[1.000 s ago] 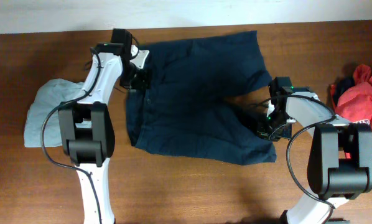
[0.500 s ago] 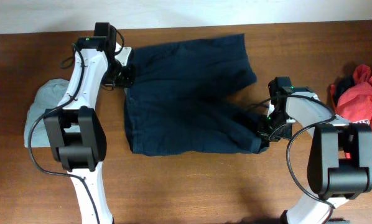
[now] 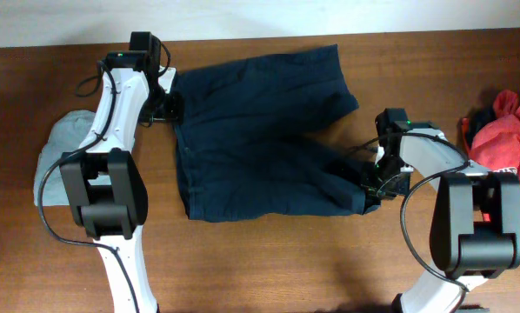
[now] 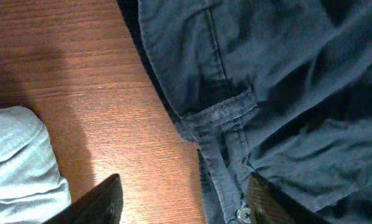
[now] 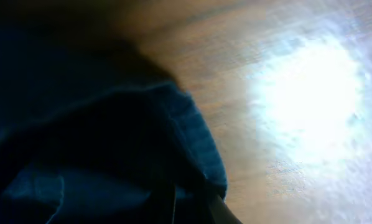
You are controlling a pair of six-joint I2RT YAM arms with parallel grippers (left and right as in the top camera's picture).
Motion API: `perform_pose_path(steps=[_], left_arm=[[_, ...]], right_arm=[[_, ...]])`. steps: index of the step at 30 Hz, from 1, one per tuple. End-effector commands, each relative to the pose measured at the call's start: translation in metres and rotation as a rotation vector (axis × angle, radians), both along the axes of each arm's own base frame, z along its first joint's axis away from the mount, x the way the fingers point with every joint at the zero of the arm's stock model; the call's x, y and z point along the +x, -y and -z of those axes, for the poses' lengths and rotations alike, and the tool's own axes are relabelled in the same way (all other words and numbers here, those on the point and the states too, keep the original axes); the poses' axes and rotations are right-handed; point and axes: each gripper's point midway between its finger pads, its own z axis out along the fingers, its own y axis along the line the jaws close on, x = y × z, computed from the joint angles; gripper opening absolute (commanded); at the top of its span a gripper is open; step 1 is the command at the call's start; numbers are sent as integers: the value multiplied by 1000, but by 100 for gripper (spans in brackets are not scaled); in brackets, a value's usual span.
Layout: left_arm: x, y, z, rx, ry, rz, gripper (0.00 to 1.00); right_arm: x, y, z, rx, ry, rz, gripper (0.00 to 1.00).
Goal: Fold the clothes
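Note:
The dark navy shorts point(image 3: 260, 130) lie spread on the wooden table, waistband to the left and legs to the right. My left gripper point(image 3: 169, 104) hovers over the waistband's edge. Its jaws point(image 4: 186, 202) are open, one finger point(image 4: 105, 199) over bare wood and the other over the waistband point(image 4: 220, 115) near a button. Nothing is pinched. My right gripper point(image 3: 373, 184) sits at the hem of the near leg; in the right wrist view the gripper point(image 5: 195, 208) is nearly closed with dark fabric point(image 5: 111, 143) bunched between its fingers.
A pale grey-green garment point(image 3: 56, 152) lies crumpled at the left, close to the left arm, and also shows in the left wrist view point(image 4: 18, 162). A red garment point(image 3: 508, 148) with a dark piece point(image 3: 477, 122) lies at the right edge.
The left gripper dragged the waistband edge left, then opened and let it go. The shorts shifted left. The right gripper stayed at the leg hem.

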Motion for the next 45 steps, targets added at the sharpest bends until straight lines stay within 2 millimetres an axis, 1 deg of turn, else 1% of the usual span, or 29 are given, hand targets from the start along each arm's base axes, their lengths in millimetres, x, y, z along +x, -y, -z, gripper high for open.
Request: perform_pose_path(steps=[1, 2, 3, 5, 7, 9, 11, 13, 14, 15, 16, 19, 21, 24, 26, 28, 31, 33, 35, 36, 37, 38, 39, 40, 41, 42, 43, 45], left_arm=[[-1, 10, -21, -48, 20, 17, 56], [-2, 18, -25, -83, 18, 28, 53], [-3, 31, -27, -132, 18, 45, 49], [-5, 56, -31, -224, 14, 81, 45], [-5, 72, -31, -235, 25, 128, 45], [-3, 89, -33, -228, 52, 213, 45], [-2, 105, -30, -199, 76, 304, 45], [-3, 108, -20, -126, 78, 330, 45], [-5, 110, -13, -102, 68, 339, 45], [-7, 113, -7, -98, 57, 345, 45], [-11, 115, 3, -97, 41, 351, 44], [-20, 114, 27, -95, 6, 351, 42], [-29, 112, 45, -94, -21, 345, 40], [-39, 109, 62, -95, -50, 326, 38], [-44, 108, 69, -94, -64, 325, 39], [-46, 108, 70, -93, -68, 326, 39], [-43, 110, 70, -94, -54, 328, 39], [-41, 110, 70, -95, -44, 329, 39], [-40, 110, 70, -95, -44, 329, 39], [-40, 110, 70, -95, -44, 329, 39], [-40, 110, 70, -95, -44, 330, 39], [-40, 110, 70, -95, -43, 330, 39], [-40, 111, 70, -95, -42, 330, 40], [-40, 111, 70, -95, -40, 330, 39], [-39, 111, 70, -95, -39, 330, 39], [-39, 111, 70, -95, -39, 330, 39], [-39, 111, 70, -95, -39, 330, 39], [-39, 111, 70, -95, -39, 330, 39]], right_arm=[[-20, 24, 5, -29, -78, 75, 14], [-16, 25, -4, 7, -49, 102, 14], [-9, 26, -15, 53, 0, 113, 14], [-4, 37, -35, 62, 57, 159, 15], [-1, 45, -53, 71, 107, 196, 17], [3, 41, -64, 122, 157, 160, 21], [9, 23, -79, 238, 230, 57, 29], [9, 13, -88, 292, 253, 32, 41], [6, 8, -90, 315, 249, 23, 55], [2, 7, -91, 323, 234, 26, 60], [-1, 4, -90, 329, 217, 26, 63], [0, -5, -92, 372, 218, 24, 68], [4, -13, -94, 402, 221, 73, 69], [10, -19, -93, 396, 216, 148, 69], [14, -24, -89, 395, 205, 195, 69], [18, -30, -82, 395, 179, 239, 68], [22, -42, -65, 393, 127, 288, 68], [22, -46, -53, 390, 83, 319, 67], [27, -52, -45, 412, 75, 334, 58], [32, -55, -46, 443, 91, 334, 52], [40, -57, -48, 467, 123, 330, 45], [57, -56, -52, 495, 199, 318, 34], [73, -52, -56, 511, 273, 311, 18], [88, -49, -65, 540, 345, 304, 9], [100, -45, -72, 566, 402, 299, 6], [110, -42, -80, 588, 454, 294, 4], [117, -37, -87, 601, 496, 292, 4], [124, -29, -91, 596, 536, 295, 4]])
